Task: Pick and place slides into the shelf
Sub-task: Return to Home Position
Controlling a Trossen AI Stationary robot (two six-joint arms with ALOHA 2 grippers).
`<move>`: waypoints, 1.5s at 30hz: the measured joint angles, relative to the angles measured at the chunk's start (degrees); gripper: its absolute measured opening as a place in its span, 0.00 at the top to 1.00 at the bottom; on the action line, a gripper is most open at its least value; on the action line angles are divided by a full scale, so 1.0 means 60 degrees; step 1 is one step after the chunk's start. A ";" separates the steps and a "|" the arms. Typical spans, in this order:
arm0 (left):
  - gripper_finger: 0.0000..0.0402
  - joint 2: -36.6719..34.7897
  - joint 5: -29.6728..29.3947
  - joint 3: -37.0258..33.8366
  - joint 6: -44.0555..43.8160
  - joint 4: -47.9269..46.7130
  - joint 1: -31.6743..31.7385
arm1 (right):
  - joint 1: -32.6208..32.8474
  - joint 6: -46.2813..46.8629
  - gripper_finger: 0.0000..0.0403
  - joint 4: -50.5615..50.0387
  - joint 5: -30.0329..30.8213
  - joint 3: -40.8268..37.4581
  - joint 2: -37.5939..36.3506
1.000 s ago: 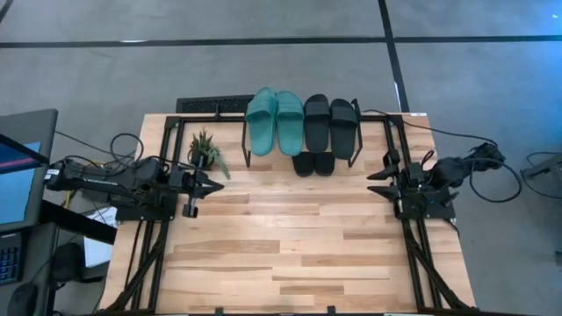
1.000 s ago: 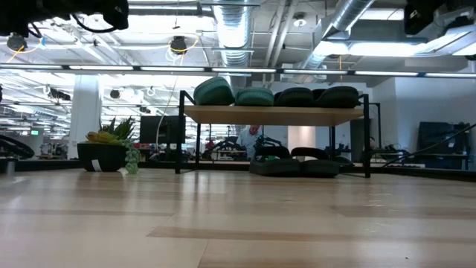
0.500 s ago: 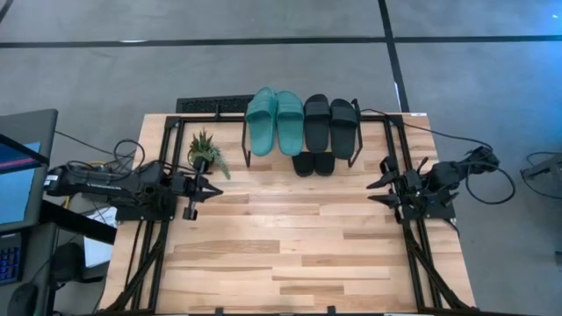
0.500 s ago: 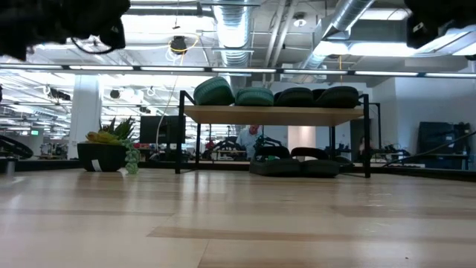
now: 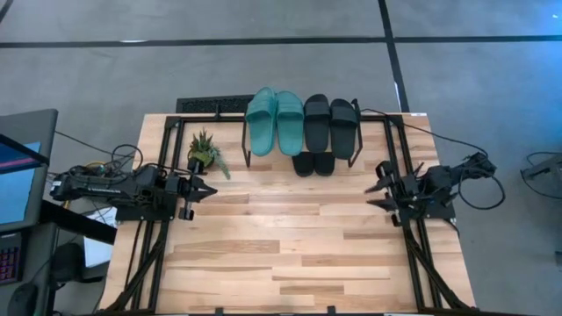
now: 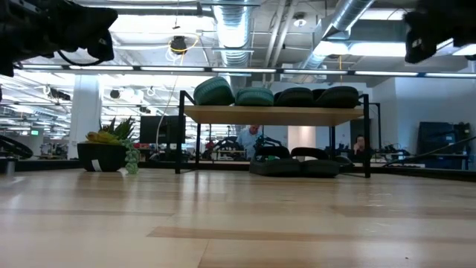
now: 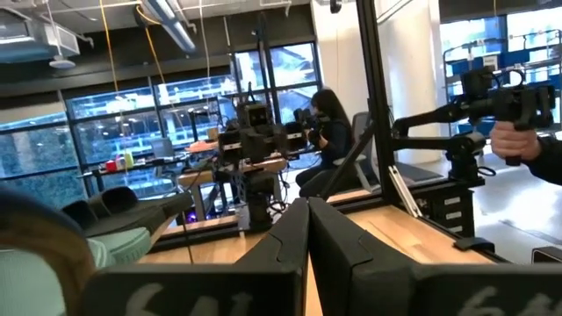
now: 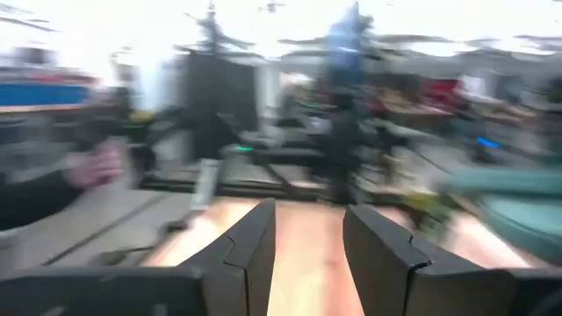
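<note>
The shelf (image 6: 274, 114) stands at the table's far edge. A teal-green pair of slides (image 5: 275, 120) and a black pair (image 5: 330, 121) lie side by side on its top board. Another black pair (image 5: 313, 164) rests on the table under the shelf and also shows in the low view (image 6: 294, 165). My left gripper (image 5: 209, 188) is shut and empty at the table's left side, pointing right; its fingers meet in the left wrist view (image 7: 307, 206). My right gripper (image 5: 376, 185) is open and empty at the table's right side, pointing left, with a gap between its fingers (image 8: 307, 211).
A small potted plant (image 5: 205, 151) stands on the table left of the shelf, just beyond my left gripper. A monitor (image 5: 18, 175) stands off the table's left edge. Bare wooden tabletop (image 5: 290, 237) lies between the two arms. People show in the room behind.
Both arms have come lower over the table. My left gripper has drawn back a little toward the table's left edge. My right gripper has shifted a little toward the table's near edge. The slides and the shelf have not moved.
</note>
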 joint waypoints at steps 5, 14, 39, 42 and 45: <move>1.00 -0.0120 0.0004 -0.0004 0.0007 -0.0113 0.0000 | -0.0643 0.0034 0.70 -0.0136 -0.2232 -0.0002 0.0387; 1.00 -0.0116 0.0011 -0.0007 0.0012 -0.0106 0.0000 | -0.1663 0.0034 0.70 -0.0142 -0.3314 -0.0002 0.0486; 1.00 -0.0127 0.0692 -0.0016 0.0117 -0.0891 0.0000 | -0.3044 -0.0036 0.70 -0.1070 -0.4618 -0.0326 0.0009; 1.00 -0.0188 0.0703 -0.0018 0.0114 -0.0927 0.0000 | -0.3177 0.0205 0.70 -0.0979 -0.4410 -0.0586 -0.0004; 1.00 -0.0280 0.0703 -0.0018 0.0104 -0.1016 0.0000 | -0.3319 0.0378 0.70 -0.0576 -0.4340 -0.0864 0.0013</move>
